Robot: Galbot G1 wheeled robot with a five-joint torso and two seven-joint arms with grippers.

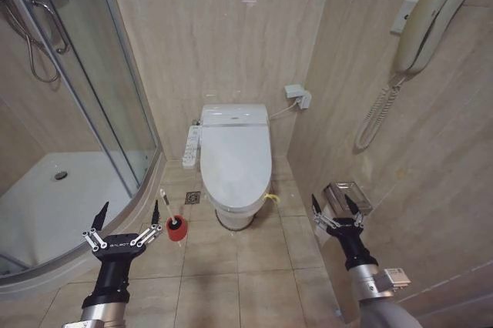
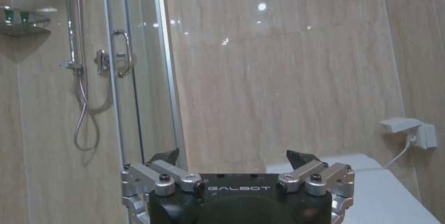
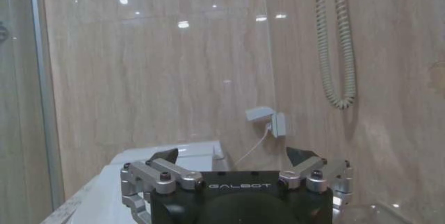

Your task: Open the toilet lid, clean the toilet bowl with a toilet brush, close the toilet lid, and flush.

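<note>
Both hands, left hand (image 1: 129,215) and right hand (image 1: 333,205), spread empty; toilet lid (image 1: 235,160) apparently down.

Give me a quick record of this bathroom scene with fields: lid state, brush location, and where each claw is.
toilet lid: closed, flat over the bowl
toilet brush: standing in its red holder on the floor, to the robot's left of the toilet
left claw: open, empty, raised in front of the shower enclosure, close to the brush
right claw: open, empty, near the right wall, beside a clear wall holder
task progress: lid not yet opened
</note>
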